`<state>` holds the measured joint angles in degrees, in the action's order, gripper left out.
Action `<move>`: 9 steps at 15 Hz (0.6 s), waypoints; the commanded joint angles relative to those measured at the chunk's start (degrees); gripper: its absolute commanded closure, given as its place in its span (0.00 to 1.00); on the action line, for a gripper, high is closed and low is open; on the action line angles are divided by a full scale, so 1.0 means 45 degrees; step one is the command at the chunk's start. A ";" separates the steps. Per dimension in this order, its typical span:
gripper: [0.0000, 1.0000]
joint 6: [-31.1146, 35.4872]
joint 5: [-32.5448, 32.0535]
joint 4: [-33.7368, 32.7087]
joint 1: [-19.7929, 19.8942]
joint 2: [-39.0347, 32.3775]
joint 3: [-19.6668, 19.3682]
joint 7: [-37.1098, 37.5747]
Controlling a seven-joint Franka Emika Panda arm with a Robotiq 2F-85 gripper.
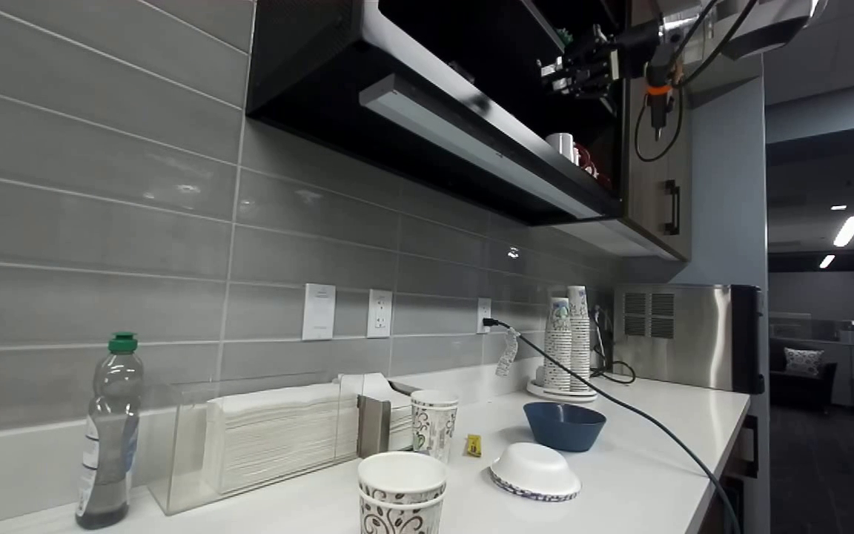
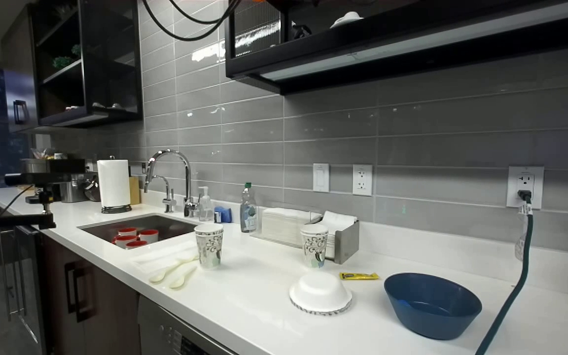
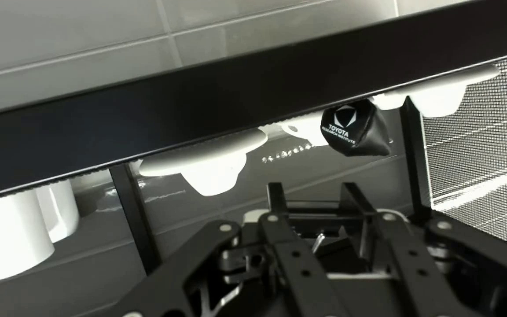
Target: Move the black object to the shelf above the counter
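A black object [image 3: 354, 132] with white lettering, a soft-looking pointed pouch, lies on the shelf [image 3: 244, 94] close to its front edge. The wrist picture stands upside down. The pouch also appears as a small dark shape [image 2: 301, 32] in an exterior view. My gripper [image 3: 313, 189] is apart from the pouch, up at the shelf opening [image 1: 554, 74]. Its jaws are drawn partly together, leaving a gap at the tips. Dark bars span that gap deeper in; whether they belong to a held thing I cannot tell. Far below runs the white counter [image 1: 620, 475].
White cups with saucers [image 3: 211, 171] flank the pouch on the shelf, and white mugs [image 3: 11, 233] stand further along. A dark upright [image 3: 134, 215] and a textured glass panel [image 3: 486, 145] bound the space. On the counter are a blue bowl [image 2: 427, 315] and a cable [image 2: 511, 291].
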<state>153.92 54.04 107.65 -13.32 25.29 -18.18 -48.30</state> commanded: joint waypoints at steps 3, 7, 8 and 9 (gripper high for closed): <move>0.89 0.1145 0.0992 -0.0196 -0.1184 -0.0413 -0.0368 -0.2385; 0.89 0.1717 0.1640 -0.0280 -0.1693 -0.0910 -0.0589 -0.2889; 0.89 0.1811 0.1752 -0.0310 -0.1787 -0.1044 -0.0653 -0.2998; 0.89 0.1949 0.1946 -0.0390 -0.1917 -0.1172 -0.0724 -0.3126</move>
<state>160.57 59.01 107.66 -19.73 22.00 -20.04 -59.16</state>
